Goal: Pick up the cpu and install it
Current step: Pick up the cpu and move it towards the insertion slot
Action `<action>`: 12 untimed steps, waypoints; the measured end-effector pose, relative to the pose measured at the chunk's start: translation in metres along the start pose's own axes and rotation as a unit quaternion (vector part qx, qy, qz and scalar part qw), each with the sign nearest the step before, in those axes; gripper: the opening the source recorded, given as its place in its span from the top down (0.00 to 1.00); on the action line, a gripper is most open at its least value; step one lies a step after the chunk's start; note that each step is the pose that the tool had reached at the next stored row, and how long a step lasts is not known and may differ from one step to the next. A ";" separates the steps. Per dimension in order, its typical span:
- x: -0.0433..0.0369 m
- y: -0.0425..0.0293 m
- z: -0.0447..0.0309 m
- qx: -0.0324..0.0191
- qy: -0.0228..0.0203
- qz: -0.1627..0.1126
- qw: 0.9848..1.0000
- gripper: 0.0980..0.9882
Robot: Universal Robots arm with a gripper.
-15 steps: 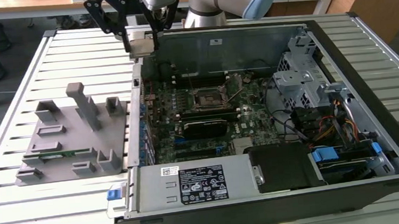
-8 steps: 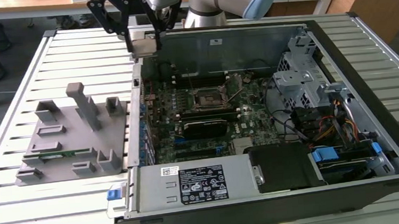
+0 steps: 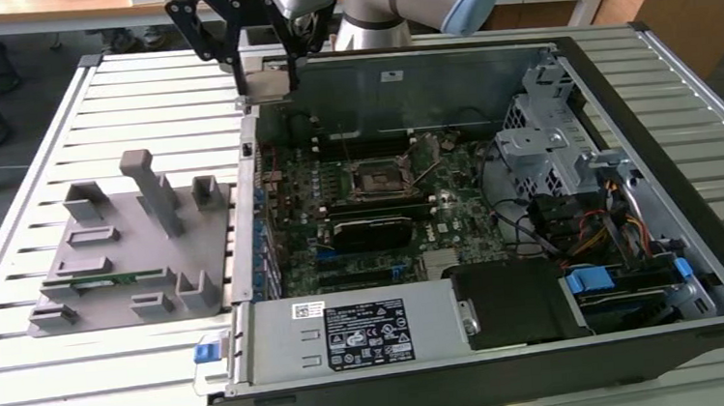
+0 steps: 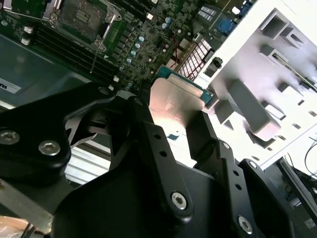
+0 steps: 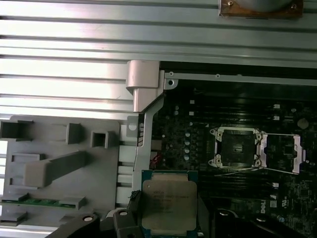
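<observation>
My gripper (image 3: 266, 73) is shut on the cpu (image 3: 268, 84), a flat square chip with a silver metal top. I hold it in the air above the far left corner of the open computer case, as the exterior view shows. In both wrist views the cpu (image 5: 168, 202) (image 4: 176, 101) sits clamped between the two black fingers (image 4: 148, 144). The open black socket (image 3: 377, 177) with its metal lever lies on the motherboard, well away from the chip. The first wrist view shows the socket (image 5: 237, 147) with its frame lid folded open beside it.
A grey fixture tray (image 3: 133, 250) with upright posts lies on the slatted table at the exterior view's left. It holds a green memory stick (image 3: 97, 280). The case wall (image 3: 246, 173) stands between tray and motherboard. Drive bays and cables (image 3: 582, 205) fill the case's right side.
</observation>
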State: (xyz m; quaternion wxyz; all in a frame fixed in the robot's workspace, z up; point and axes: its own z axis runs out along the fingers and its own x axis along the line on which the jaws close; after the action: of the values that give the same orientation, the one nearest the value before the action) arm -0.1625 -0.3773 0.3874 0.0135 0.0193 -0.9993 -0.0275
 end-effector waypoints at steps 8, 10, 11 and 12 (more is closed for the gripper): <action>-0.0040 -0.0002 0.0002 0.000 0.000 0.000 1.000 0.51; -0.0051 -0.0002 0.0003 0.000 0.000 0.000 1.000 0.51; -0.0056 -0.0002 0.0003 0.000 0.000 0.000 1.000 0.51; -0.0062 -0.0003 0.0003 0.000 0.000 0.000 1.000 0.51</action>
State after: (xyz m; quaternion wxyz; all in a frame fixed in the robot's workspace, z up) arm -0.1563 -0.3773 0.3869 0.0134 0.0193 -0.9993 -0.0275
